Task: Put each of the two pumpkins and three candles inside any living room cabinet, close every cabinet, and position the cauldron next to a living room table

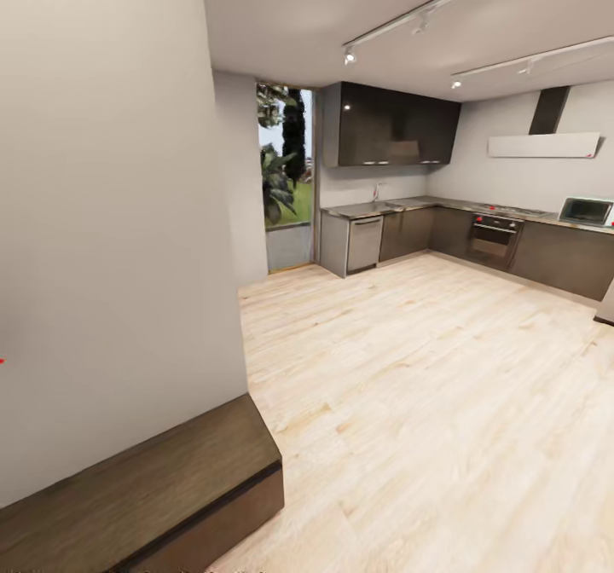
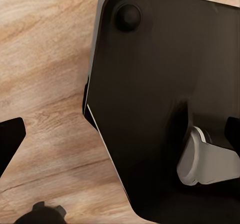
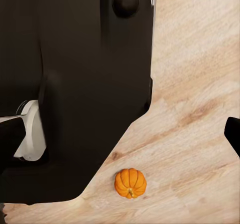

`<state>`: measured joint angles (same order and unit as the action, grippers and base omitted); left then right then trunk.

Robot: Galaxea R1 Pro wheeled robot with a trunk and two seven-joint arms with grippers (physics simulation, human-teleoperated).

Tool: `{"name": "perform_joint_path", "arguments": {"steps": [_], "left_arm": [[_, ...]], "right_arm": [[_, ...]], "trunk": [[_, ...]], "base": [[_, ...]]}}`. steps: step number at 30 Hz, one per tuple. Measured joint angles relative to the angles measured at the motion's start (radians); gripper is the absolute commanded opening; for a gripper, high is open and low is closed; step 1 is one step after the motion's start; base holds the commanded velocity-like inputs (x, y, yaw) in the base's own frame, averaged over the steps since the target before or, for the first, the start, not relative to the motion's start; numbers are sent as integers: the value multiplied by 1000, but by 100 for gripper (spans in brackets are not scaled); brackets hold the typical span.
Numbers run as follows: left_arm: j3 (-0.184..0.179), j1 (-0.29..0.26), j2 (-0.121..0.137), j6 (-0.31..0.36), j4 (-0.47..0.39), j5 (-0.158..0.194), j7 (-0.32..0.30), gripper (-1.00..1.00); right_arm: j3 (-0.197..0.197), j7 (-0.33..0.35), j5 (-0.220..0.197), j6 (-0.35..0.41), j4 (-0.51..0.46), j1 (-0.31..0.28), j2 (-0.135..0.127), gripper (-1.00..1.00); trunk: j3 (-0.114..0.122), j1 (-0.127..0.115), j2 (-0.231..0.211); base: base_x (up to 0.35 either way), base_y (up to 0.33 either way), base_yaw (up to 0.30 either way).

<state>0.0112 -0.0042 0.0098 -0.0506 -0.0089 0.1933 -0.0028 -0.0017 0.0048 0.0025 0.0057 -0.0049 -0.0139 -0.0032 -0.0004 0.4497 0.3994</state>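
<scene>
Head view: the robot faces an open wooden floor with a dark kitchen run along the far wall and a glazed doorway beside it; a long low dark-brown cabinet stands against the pale wall at the near left, its visible end closed. Right wrist view: one small orange pumpkin sits upright on the floor, just beside the edge of the robot's dark base but apart from it, with bare boards all round. Both dark fingertips of the right gripper enter at opposite frame edges; the pincer is spread wide. Left wrist view: the left gripper likewise shows both dark tips, one over bare floor and one over the base, and it is spread wide too. The step in hand appears to be travel toward a pick. To do it well, the base should probably back off from the pumpkin so the arm can reach it, descending from above with the jaws spread across the ribs, not the stem.
</scene>
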Motion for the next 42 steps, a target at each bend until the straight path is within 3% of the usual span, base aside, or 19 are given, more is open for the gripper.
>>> {"name": "perform_joint_path", "arguments": {"steps": [1, 2, 9, 20, 31, 42], "left_arm": [[0, 0, 0, 0, 0, 0, 0, 100], [0, 0, 0, 0, -2, 0, 0, 100], [2, 0, -1, 2, -34, 2, 0, 100], [1, -2, -4, 7, -90, 3, 4, 100], [3, -3, -5, 3, -94, 7, 5, 100], [3, -3, -1, 2, -93, 44, 8, 100]], "right_arm": [[0, 0, 0, 0, 0, 0, 0, 100], [2, -5, 2, 0, -70, -1, 0, 100], [5, -8, 9, 1, -129, 0, -1, 100], [5, -8, 75, 5, -203, -1, -1, 100], [6, -4, 81, 10, -229, -1, 0, 100], [5, -7, 81, 15, -229, -4, -1, 100]], "trunk": [[0, 0, 0], [-1, 0, 0], [-5, 0, 0], [-14, 0, -1], [-23, 0, -2], [-27, 0, -2]], "base": [[0, -21, 261], [0, -17, 264], [0, -5, 267], [0, 0, 248], [0, -12, 242], [0, -222, 94]]}}
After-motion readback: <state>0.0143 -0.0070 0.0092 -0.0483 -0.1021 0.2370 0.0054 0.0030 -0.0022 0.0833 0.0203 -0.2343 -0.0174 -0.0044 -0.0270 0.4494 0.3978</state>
